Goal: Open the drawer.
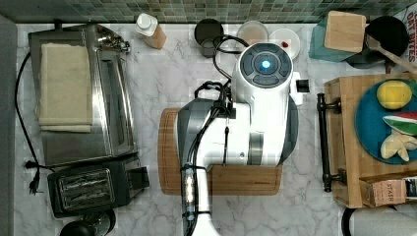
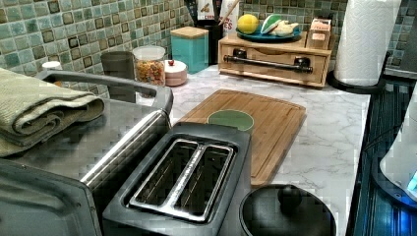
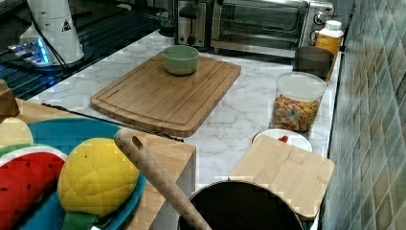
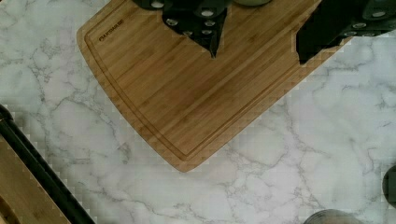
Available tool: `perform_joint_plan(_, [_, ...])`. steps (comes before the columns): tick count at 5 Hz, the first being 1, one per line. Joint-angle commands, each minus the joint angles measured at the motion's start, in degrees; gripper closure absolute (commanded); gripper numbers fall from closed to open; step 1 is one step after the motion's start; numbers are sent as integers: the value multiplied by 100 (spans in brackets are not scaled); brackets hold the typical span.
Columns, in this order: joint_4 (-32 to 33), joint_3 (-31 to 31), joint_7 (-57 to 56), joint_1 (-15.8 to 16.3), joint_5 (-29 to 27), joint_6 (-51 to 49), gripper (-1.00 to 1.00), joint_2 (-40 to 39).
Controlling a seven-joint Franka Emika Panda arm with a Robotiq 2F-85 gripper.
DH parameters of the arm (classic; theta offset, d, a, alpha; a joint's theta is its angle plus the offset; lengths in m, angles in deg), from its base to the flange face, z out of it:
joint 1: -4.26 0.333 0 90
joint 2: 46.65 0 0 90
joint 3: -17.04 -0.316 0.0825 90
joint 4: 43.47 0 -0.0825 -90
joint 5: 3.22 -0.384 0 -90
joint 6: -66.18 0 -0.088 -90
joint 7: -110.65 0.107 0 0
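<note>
The drawer (image 2: 273, 68) is the light wood front of a box at the back of the left view, and its panel sits flush with the box. A long black bar handle (image 2: 268, 63) runs across it. In the top view the handle (image 1: 325, 142) stands at the right, a short way from the white arm (image 1: 260, 98). In the wrist view my gripper (image 4: 258, 58) hangs open over the bamboo cutting board (image 4: 196, 88) with nothing between its dark fingers (image 4: 212, 32). The handle (image 4: 42, 172) and the drawer wood (image 4: 18, 198) lie off to one corner, apart from the gripper.
A green bowl (image 3: 180, 59) sits on the cutting board (image 3: 163, 93). A blue plate of toy fruit (image 1: 373, 123) rests on the box. Toaster (image 1: 88, 189) and toaster oven (image 1: 78, 93) stand at the top view's left. A cereal jar (image 3: 297, 103) and a paper towel roll (image 2: 366, 39) are nearby.
</note>
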Motion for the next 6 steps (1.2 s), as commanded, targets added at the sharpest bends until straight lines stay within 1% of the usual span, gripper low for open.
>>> perform_joint_plan(1, [465,-13,-392,-25,102,470,-100,144])
perform_joint_plan(2, [732,67,-1645,-183,123,690,-100,194])
perform_joint_plan(3, [1355,268,-3006,-432,139,1228,-100,396])
perform_joint_plan(4, [931,566,-4252,-671,31,1052,-100,59])
perform_joint_plan(5, [938,707,-5124,-860,165,1247,-100,-22])
perform_joint_plan(6, [1074,840,-6007,-1112,124,1734,-100,-66])
